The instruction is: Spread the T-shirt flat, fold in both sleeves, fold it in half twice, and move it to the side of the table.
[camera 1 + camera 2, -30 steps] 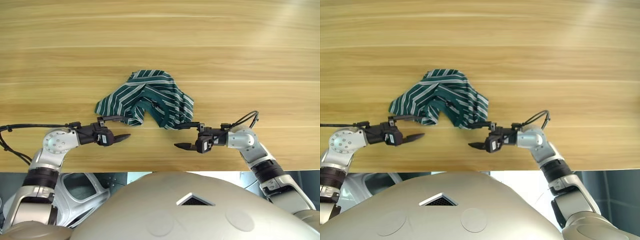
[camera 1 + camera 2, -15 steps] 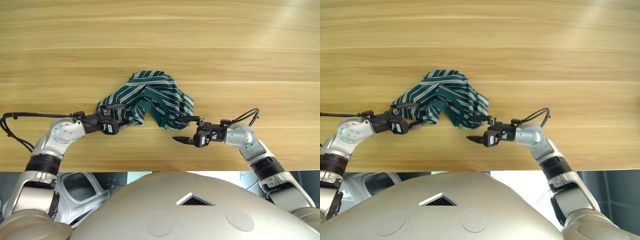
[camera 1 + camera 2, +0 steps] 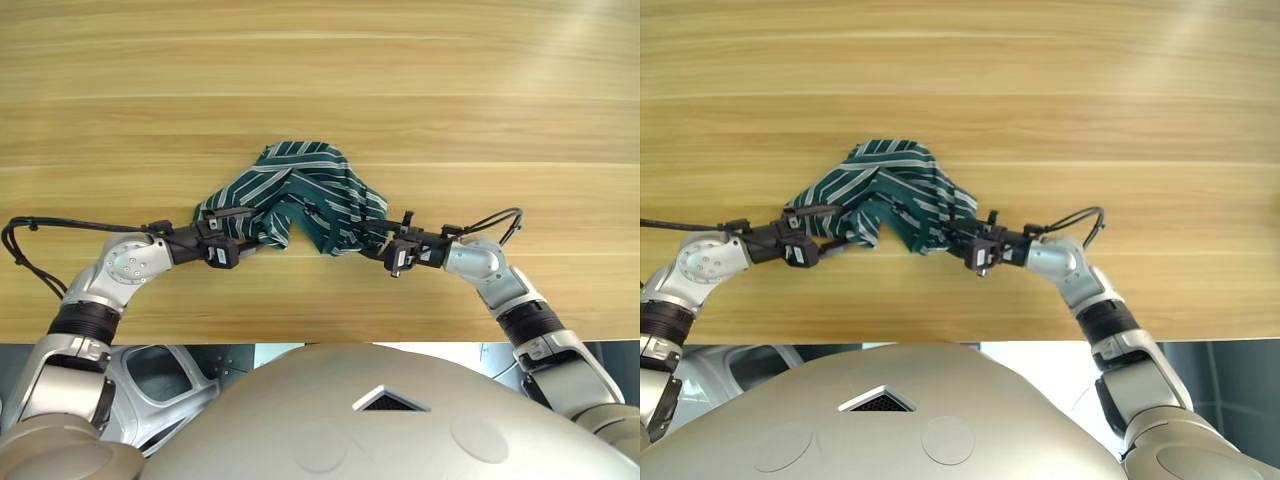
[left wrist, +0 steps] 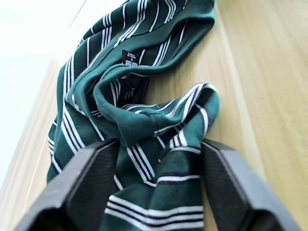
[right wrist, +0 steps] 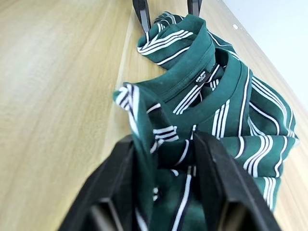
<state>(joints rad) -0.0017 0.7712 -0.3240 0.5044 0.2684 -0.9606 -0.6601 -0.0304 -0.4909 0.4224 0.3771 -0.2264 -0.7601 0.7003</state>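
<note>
Crumpled green white-striped T-shirt (image 3: 300, 195) lies mid pale wooden worktop (image 3: 320, 60). Left gripper (image 3: 245, 230) fingers sit wide astride its edge. Right gripper (image 3: 366, 238) fingers pinch a fold (likely several layers), so spreading may drag a bunch.

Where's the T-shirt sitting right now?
In the head views the T-shirt lies crumpled near the middle of the table, with the left hand at its left corner and the right hand at its right.

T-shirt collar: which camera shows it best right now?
Right wrist view: the T-shirt collar faces the camera, with its ribbed curve and neck label visible. The left wrist view shows the label too, but the collar lies folded. Both eye views show it as a small dark opening mid-heap.
</note>
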